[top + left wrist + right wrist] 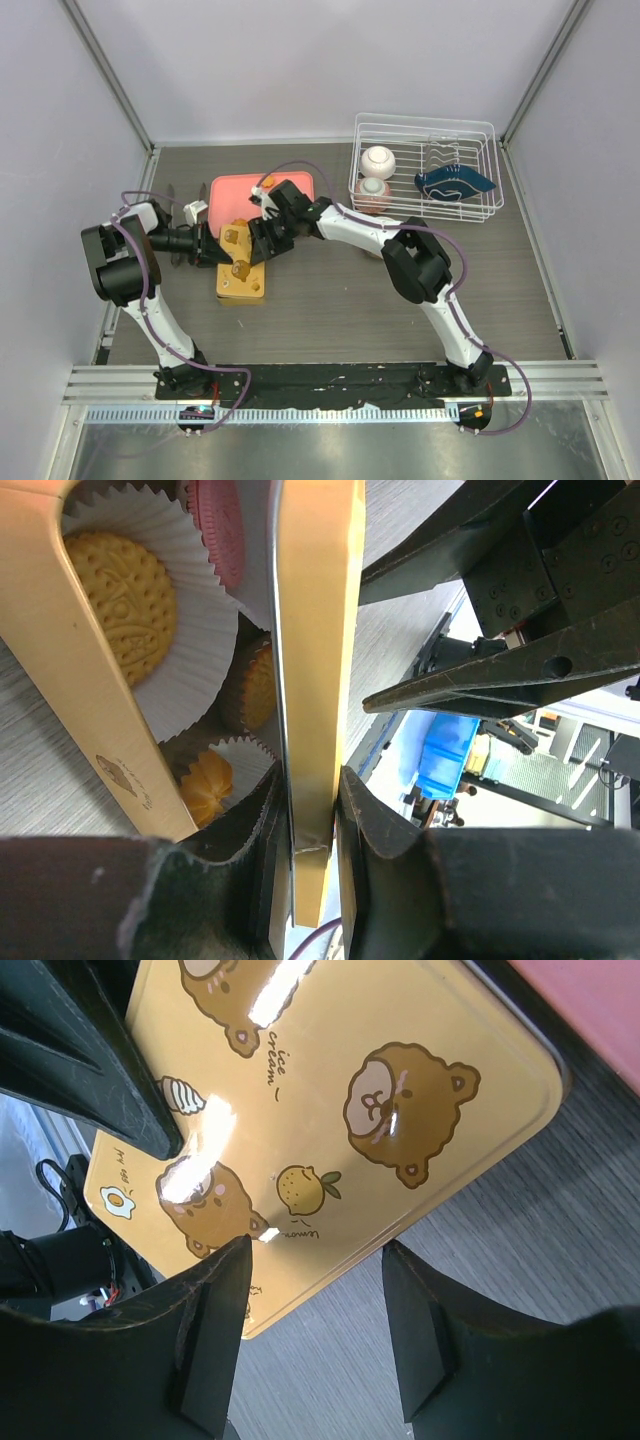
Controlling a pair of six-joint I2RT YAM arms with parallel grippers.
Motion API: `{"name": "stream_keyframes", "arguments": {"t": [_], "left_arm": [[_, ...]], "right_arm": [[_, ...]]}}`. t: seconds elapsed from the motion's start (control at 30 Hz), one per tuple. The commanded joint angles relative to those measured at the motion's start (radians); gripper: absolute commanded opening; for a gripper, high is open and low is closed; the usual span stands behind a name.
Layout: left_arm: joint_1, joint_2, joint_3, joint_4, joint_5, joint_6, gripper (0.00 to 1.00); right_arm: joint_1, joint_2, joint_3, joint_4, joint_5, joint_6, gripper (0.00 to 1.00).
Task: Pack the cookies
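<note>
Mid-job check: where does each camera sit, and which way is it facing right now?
Top: above and behind the bases, looking down on the table; both arms show, left gripper and right gripper meeting at the tin.
Left wrist: looks along its jaws, shut on the lid edge; cookies in the tin beside.
Right wrist: looks down on the lid's printed face, own open jaws at the bottom.
Shared: both wrist views show the lid.

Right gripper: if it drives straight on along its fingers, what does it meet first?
Probably the yellow bear-print lid: it fills the view ahead between the open fingers of the right gripper. The left gripper clamps that lid; depth is unclear.
</note>
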Motion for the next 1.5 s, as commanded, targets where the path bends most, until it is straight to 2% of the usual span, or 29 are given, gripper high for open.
{"name": "stream_keyframes", "arguments": {"t": [0.0,0.13,0.57,1.47], "left_arm": [[0.006,0.014,0.03,0.003,-0.014,0.038,0.25],[0.006,0.015,0.031,0.002,-0.018,0.04,0.26],[0.006,0.003,0.033,0.006,-0.047,0.041,0.42],[0.007,-0.097,0.043,0.008,-0.161,0.027,0.57]], "right_arm": [[0.009,0.018,0.05,0.047,-0.025,0.017,0.6],[0.009,0.032,0.062,0.05,-0.034,0.022,0.6],[0.009,0.047,0.087,0.05,-0.043,0.029,0.59],[0.009,0.047,0.104,0.053,-0.056,0.043,0.58]]}}
